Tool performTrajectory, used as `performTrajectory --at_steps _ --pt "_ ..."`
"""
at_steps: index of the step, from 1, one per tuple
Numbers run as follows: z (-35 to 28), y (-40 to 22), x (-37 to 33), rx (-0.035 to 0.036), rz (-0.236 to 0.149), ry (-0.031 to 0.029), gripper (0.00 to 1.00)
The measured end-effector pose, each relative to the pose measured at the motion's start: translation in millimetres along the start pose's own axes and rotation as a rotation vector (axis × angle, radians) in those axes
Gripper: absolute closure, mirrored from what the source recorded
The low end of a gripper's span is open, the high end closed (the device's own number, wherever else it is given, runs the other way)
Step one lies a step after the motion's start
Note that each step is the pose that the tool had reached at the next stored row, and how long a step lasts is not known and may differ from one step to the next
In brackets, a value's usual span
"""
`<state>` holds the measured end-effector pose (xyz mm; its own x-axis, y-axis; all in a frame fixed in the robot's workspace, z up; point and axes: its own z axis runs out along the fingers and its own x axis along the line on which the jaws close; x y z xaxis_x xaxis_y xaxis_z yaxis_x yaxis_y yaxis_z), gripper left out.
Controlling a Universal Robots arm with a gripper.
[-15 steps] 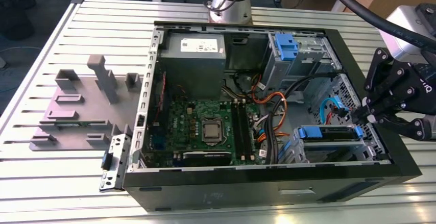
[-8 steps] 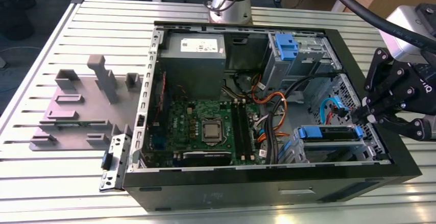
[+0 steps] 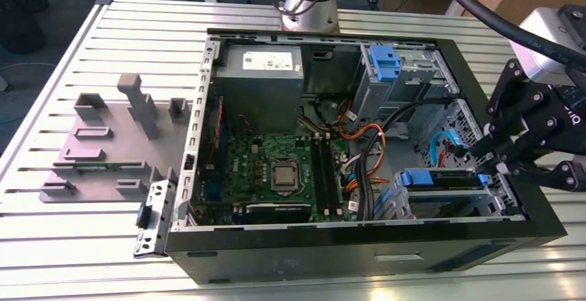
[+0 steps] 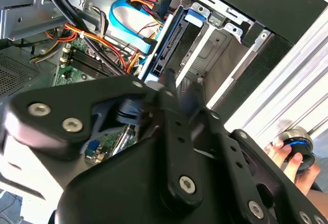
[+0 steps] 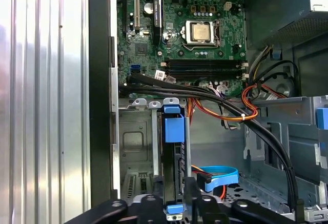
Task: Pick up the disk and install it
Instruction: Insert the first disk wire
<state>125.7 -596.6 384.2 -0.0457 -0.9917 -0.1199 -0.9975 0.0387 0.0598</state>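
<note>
at the near corner of the open computer case (image 3: 366,249), on the exterior view's right, the tool (image 3: 495,167) is seen poised over the drive cage (image 3: 440,201). the disk (image 5: 174,183) is found standing on edge inside that cage, with its blue carrier rail (image 5: 173,128) and tab showing along the upper edge in the first wrist view; in the exterior view the same blue rail (image 3: 423,177) is seen at the cage mouth, just beside the tool's tips. the picking up is judged to be done, and the disk is judged to be at least partly slid into its slot. full seating cannot be confirmed, and no cable is seen to be joined to it.

whether the tool is apart or together cannot be told, but it is not clamped on the disk. the lower part of the disk is cut off in the first wrist view, and its label is not made out. in the second wrist view a person's hand (image 4: 287,157) is seen on a round knob (image 4: 299,147) outside the case, on the slatted worktop (image 3: 82,260). a grey stand (image 3: 101,147) is left lying on the worktop beside the case.
</note>
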Motion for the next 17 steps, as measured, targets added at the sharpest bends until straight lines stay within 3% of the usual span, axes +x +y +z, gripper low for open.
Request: performTrajectory --at_steps 5,10,11,17 --pt "0.1 0.0 0.0 0.0 0.0 0.0 0.53" --pt "0.9 -0.3 -0.4 -0.0001 0.0 -0.0006 0.53" --pt "2.3 -2.7 -4.0 -0.0001 0.0 0.0 0.53" --pt "4.7 -6.8 -10.8 0.0 0.0 0.0 0.53"
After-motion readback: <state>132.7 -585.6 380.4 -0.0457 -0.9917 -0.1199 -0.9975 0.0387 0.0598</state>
